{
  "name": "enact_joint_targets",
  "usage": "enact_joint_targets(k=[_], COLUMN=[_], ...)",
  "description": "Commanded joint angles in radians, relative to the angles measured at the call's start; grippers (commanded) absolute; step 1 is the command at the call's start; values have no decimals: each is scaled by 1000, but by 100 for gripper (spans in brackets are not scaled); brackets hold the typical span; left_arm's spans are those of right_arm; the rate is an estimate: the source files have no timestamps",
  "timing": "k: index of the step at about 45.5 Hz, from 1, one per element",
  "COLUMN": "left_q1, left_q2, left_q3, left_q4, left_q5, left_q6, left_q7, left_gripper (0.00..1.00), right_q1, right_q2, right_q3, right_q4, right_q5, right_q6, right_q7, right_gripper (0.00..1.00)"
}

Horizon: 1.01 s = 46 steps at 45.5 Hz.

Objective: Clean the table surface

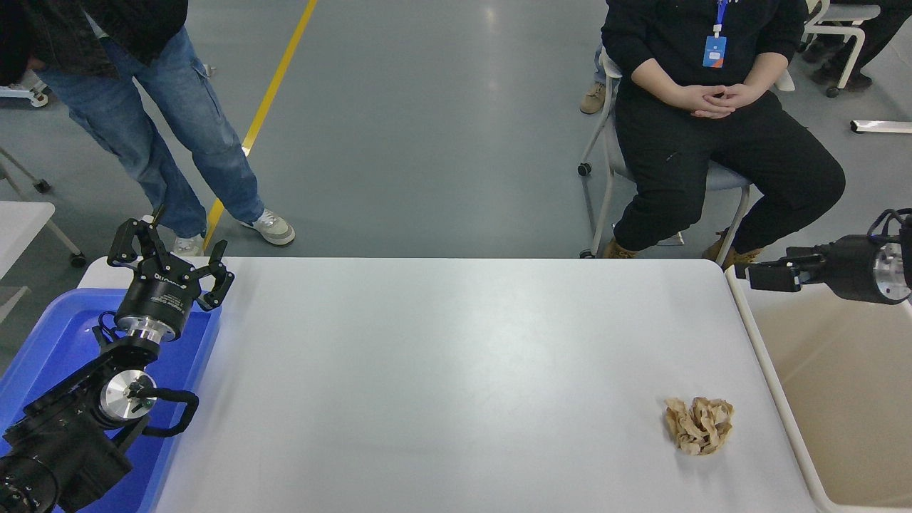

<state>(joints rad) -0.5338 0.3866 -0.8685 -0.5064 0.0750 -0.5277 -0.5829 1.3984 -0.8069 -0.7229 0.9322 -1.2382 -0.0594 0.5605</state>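
The table surface (442,370) is a wide white top filling the middle of the view. A crumpled tan paper wad (700,425) lies on it near the front right. My right gripper (766,276) reaches in from the right edge and points left, slanting down, above the table's far right corner and the bin's rim. It is well behind the wad and holds nothing that I can see. My left gripper (173,242) stays parked over the blue tray at the lower left, open and empty.
A beige bin (791,420) stands against the table's right edge. A blue tray (50,335) sits at the left end under my left arm. One person sits on a chair (605,149) beyond the far edge; another stands at the far left.
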Motion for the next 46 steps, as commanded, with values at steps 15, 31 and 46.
enact_joint_targets(k=[15,31,46], left_q1=[0,0,0], left_q2=[0,0,0], left_q3=[-1,0,0], left_q4=[0,-1,0], left_q5=[0,0,0], left_q6=[0,0,0], left_q7=[0,0,0], left_gripper=[100,100,100], right_q1=[-19,-61,-223], right_q2=[-57,20,60], right_q3=[-92,-64,31], right_q4=[186,188,45], right_q5=[-346,-322,-291], right_q6=[1,-3,-16], right_q7=[7,1,-2], right_gripper=[98,98,98])
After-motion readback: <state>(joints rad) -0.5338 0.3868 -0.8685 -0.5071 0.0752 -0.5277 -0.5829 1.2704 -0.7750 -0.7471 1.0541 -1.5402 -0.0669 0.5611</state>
